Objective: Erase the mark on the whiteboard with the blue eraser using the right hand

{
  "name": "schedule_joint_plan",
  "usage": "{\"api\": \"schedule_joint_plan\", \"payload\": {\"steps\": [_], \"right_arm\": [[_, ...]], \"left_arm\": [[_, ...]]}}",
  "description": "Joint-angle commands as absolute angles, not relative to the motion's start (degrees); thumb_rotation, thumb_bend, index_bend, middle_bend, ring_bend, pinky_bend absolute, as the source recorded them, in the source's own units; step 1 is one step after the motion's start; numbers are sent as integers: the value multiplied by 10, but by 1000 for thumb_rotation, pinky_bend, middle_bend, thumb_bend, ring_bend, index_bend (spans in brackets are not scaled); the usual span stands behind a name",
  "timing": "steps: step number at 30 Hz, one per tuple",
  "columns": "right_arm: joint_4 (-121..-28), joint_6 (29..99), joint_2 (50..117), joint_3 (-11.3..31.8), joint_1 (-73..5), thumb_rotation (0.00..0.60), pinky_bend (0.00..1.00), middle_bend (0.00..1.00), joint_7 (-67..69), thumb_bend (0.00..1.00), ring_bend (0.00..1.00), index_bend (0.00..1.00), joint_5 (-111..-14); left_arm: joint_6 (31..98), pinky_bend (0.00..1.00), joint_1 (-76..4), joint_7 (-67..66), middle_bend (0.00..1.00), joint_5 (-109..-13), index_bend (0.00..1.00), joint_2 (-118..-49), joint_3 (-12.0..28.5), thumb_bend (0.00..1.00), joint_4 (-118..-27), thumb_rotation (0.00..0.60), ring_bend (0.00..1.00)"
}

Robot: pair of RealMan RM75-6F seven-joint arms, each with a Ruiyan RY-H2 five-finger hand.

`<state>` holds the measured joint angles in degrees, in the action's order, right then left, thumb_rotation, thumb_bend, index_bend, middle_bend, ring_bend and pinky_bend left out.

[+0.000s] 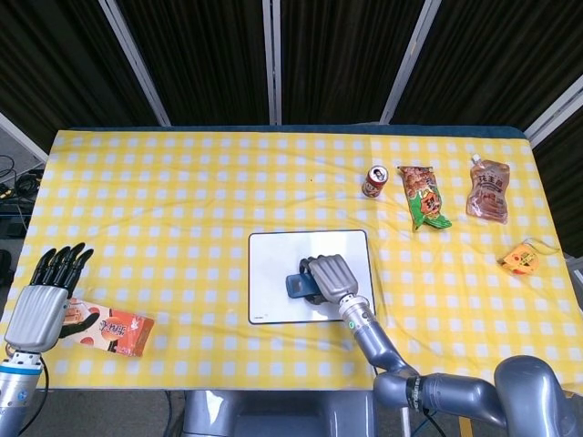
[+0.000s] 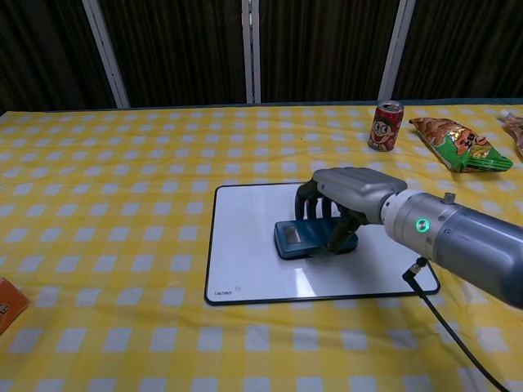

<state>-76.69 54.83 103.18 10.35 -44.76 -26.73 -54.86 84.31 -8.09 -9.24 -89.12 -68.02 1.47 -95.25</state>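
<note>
A white board with a black rim (image 1: 273,282) (image 2: 245,261) lies flat near the table's front middle. On it sits the blue eraser (image 1: 297,286) (image 2: 296,238). My right hand (image 1: 332,277) (image 2: 347,194) reaches over the eraser from the right, its fingers curled down around the eraser's far side and its thumb on the near side, holding it against the board. No mark shows on the visible board surface. My left hand (image 1: 46,296) hovers at the table's front left edge with its fingers straight and nothing in it; the chest view does not show it.
An orange snack packet (image 1: 114,330) lies beside the left hand. At the back right stand a red can (image 1: 375,181) (image 2: 386,126), a green snack bag (image 1: 424,198) (image 2: 459,144), a brown pouch (image 1: 488,189) and a small yellow object (image 1: 522,259).
</note>
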Motion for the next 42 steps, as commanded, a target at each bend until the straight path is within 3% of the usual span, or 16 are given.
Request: {"api": "schedule_joint_plan", "payload": {"steps": [1, 23, 42], "right_arm": [[-750, 547, 1030, 108, -445, 600, 793, 755, -264, 229, 751, 827, -541], [-745, 589, 972, 113, -398, 600, 793, 755, -264, 229, 751, 827, -533], [-798, 568, 1010, 91, -416, 600, 793, 755, -275, 229, 750, 826, -581]], "left_arm": [[841, 0, -82, -92, 0, -888, 0, -680, 16, 30, -951, 600, 0], [854, 0, -78, -97, 0, -906, 0, -678, 11, 30, -960, 600, 0], [853, 0, -78, -92, 0, -906, 0, -675, 11, 30, -961, 600, 0]]}}
